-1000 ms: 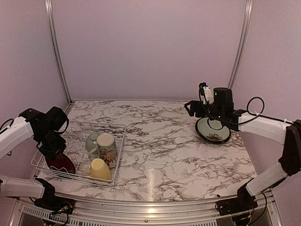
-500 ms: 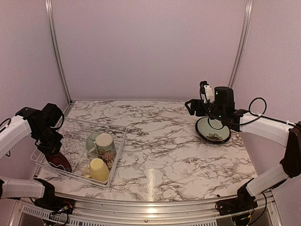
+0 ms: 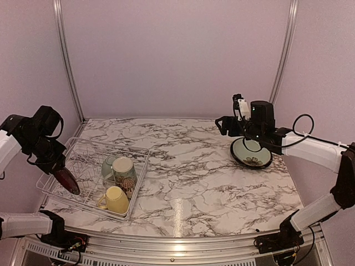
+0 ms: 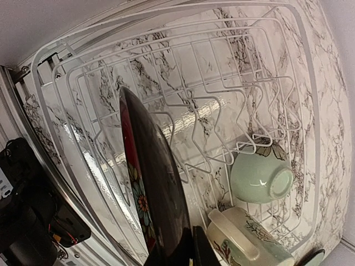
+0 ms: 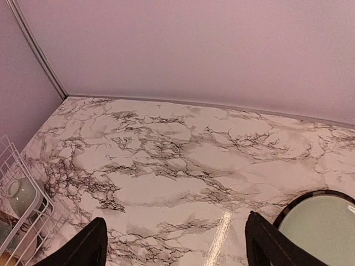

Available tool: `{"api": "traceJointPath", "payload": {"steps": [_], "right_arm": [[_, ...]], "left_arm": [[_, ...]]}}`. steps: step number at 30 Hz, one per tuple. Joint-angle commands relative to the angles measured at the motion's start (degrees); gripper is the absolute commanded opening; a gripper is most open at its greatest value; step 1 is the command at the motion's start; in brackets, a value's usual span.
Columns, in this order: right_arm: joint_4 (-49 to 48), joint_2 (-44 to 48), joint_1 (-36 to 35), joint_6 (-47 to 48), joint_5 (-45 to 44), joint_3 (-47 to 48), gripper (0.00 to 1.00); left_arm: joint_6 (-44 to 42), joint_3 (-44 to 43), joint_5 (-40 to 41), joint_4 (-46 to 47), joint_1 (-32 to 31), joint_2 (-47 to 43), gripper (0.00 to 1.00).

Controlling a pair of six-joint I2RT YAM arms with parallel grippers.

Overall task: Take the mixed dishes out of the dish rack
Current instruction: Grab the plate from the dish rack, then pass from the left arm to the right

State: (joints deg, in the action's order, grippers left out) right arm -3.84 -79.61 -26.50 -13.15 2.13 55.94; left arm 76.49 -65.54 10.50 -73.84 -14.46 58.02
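The left fingers (image 4: 199,252) are closed on the rim of the dark red patterned plate (image 3: 66,181). The plate is held on edge and tilted over the left end of the dish rack (image 3: 83,158). It cannot be determined whether its lower edge touches the wires.

The rack stands on the marble bench (image 3: 188,177) at the near left. Its right end contains:
- the small pale green bowl (image 4: 259,177), lying on its side;
- the cream floral mug (image 3: 125,173), just beside the bowl;
- the pale yellow mug (image 3: 116,199), at the near right corner.

The right fingers (image 5: 91,246) are spread wide apart and hold nothing. They hang above the bench at the far right, near the pale green plate (image 3: 250,152). A dark rim surrounds this plate. It cannot be determined whether that rim belongs to a second plate underneath.
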Motion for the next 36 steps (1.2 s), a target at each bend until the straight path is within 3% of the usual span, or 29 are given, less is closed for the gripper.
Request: {"api": "traceJointPath", "payload": {"steps": [1, 8, 12, 20, 26, 32, 36], "right_arm": [[1.23, -0.88, -1.45, 1.30, -0.90, 3.11, 0.82], [2.78, -2.62, -5.42, 4.51, -4.83, 6.38, 0.83], [3.19, -5.31, -8.83, 5.95, -5.07, 9.43, 0.82], [3.29, -11.50, -19.48, 12.96, -7.47, 18.54, 0.82], [-1.86, -15.09, -28.76, 24.83, -6.80, 22.94, 0.81], [-5.01, -18.96, -33.76, 32.51, -6.39, 26.41, 0.81], [-7.42, -23.96, -37.12, 36.08, -12.10, 31.54, 0.81]], "left_arm": [[-1.94, -6.97, -1.88, 0.50, -0.11, -2.60, 0.00], [-9.08, -18.08, -2.38, 5.84, -0.11, -4.64, 0.00], [-10.79, -19.12, -3.26, 11.22, -0.11, -5.70, 0.00], [-8.76, -14.31, -11.47, 23.52, -0.13, -5.11, 0.00], [-8.02, -11.21, -21.46, 33.94, -0.28, -2.55, 0.00], [-6.37, -8.47, -23.21, 38.08, -0.76, -2.77, 0.00], [-3.17, -5.26, -24.92, 42.08, -0.90, -3.64, 0.00]]}}
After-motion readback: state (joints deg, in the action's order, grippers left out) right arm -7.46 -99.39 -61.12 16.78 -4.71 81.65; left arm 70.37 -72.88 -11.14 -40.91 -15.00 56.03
